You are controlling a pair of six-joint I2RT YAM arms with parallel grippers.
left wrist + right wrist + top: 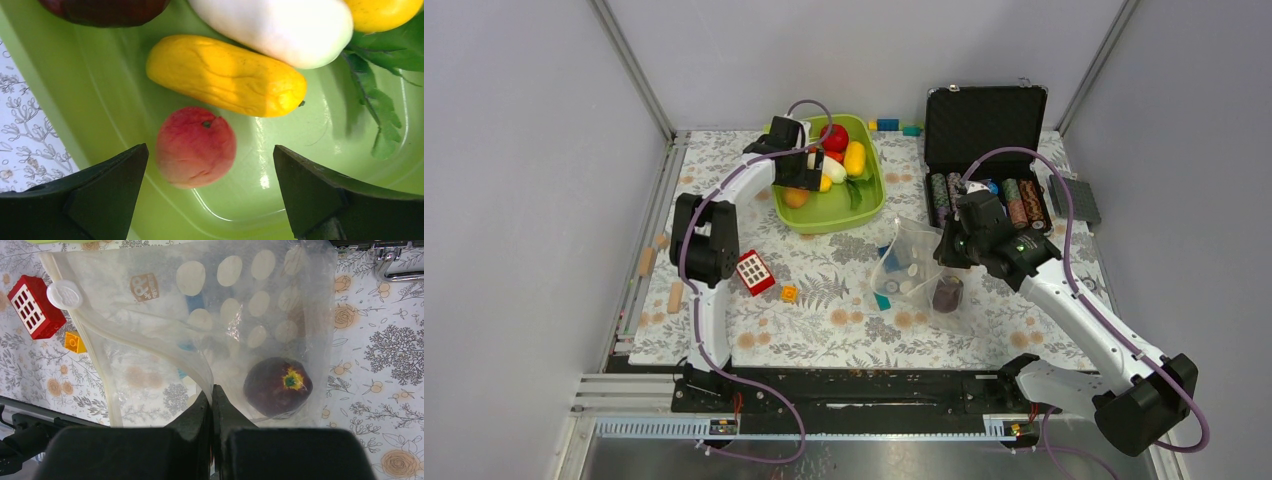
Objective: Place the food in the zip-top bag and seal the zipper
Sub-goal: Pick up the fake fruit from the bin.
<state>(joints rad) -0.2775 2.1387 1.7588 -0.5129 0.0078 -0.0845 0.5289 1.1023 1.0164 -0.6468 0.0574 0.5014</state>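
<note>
The food lies in the lime-green tray (869, 200): a peach piece (196, 146), a yellow piece (226, 75), a white piece (280, 27), a dark red piece (105, 7) and green leaves (380, 85). My left gripper (809, 165) hovers over the tray, open, with the peach piece between the jaws (210, 149) but not touched. The clear zip-top bag (909, 265) lies at mid-table with a dark maroon fruit (278, 386) inside. My right gripper (212, 390) is shut on the bag's mouth edge and holds it lifted open. The zipper (125, 335) curves away to a white slider (64, 294).
An open black case (984, 125) with striped poker chips (1024, 200) stands at the back right. A red block (754, 270) and a small orange block (789, 293) lie left of the bag. Blue and teal blocks (894, 125) lie beside the tray's back right corner.
</note>
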